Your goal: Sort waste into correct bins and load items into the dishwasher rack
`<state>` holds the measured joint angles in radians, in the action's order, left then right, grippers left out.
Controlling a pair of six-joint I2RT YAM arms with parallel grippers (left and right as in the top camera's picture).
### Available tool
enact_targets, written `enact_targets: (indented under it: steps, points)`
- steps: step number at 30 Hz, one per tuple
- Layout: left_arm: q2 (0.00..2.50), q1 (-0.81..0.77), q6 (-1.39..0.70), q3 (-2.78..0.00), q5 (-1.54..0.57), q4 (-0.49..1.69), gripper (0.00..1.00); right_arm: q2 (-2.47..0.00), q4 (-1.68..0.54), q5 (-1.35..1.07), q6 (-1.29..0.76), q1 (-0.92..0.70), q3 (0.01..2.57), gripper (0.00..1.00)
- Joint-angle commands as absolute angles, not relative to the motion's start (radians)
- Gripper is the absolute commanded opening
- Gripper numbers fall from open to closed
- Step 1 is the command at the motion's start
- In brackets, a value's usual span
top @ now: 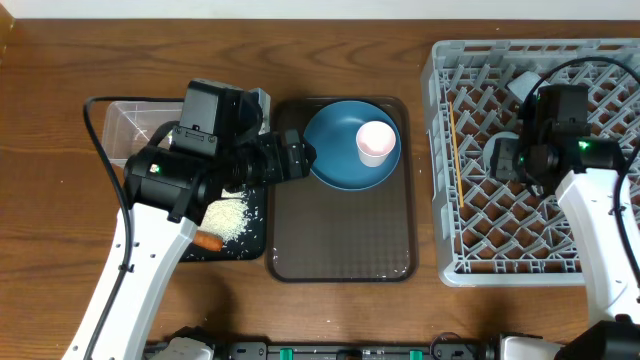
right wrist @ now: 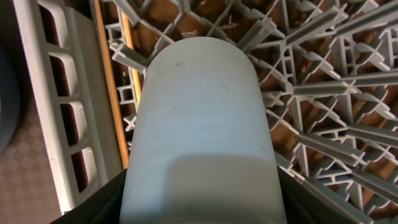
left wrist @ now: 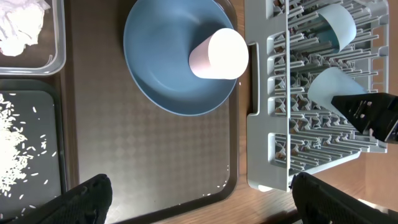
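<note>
The light-blue cup (right wrist: 202, 124) fills the right wrist view. The right gripper (right wrist: 202, 208) has a dark finger pressed against each side of it, low over the pegs of the dishwasher rack (top: 480, 255). From above, that cup sits left of centre in the rack, under the right arm. The wooden chopsticks (right wrist: 111, 93) lie just beside it along the rack's left wall. Another light-blue cup (top: 524, 85) is propped among the pegs further back, apart from the first.

Over on the brown serving tray (top: 340, 240), the dark-blue plate (top: 335, 155) rests at the far end. The pale-pink cup (top: 375, 142) stands on the plate's right half. The left gripper (top: 297, 158) hovers at the plate's left rim with its fingers (left wrist: 90, 199) spread wide and nothing between them.

Left of the serving tray is the black tray (top: 255, 235), with a heap of rice grains (top: 228, 215) in it. The carrot (top: 208, 241) lies at the near edge of the heap. Behind it stands the clear tub (top: 118, 125), mostly under the left arm, holding a tissue wad (left wrist: 18, 25).
</note>
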<state>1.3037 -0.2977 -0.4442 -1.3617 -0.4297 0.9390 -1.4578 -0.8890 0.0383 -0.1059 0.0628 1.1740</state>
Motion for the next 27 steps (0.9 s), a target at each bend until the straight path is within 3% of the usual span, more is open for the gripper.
enact_targets:
  steps: [1,9,13,19,27]
  points:
    - [1.309,-0.3,-0.438,-1.361,-0.417,0.942,0.95,-1.453,-0.881,0.049,-0.132,0.06,1.15,0.21]
    - [1.309,-0.3,-0.438,-1.361,-0.417,0.942,0.95,-1.453,-0.872,0.049,-0.138,0.06,1.123,0.28]
    - [1.309,-0.3,-0.438,-1.362,-0.417,0.942,0.95,-1.453,-0.873,0.049,-0.138,0.06,1.122,0.48]
    - [1.309,-0.3,-0.438,-1.362,-0.417,0.942,0.95,-1.453,-0.855,0.041,-0.138,0.06,1.122,0.95]
    - [1.309,-0.3,-0.438,-1.362,-0.417,0.942,0.95,-1.453,-0.858,0.019,-0.138,0.059,1.15,0.94]
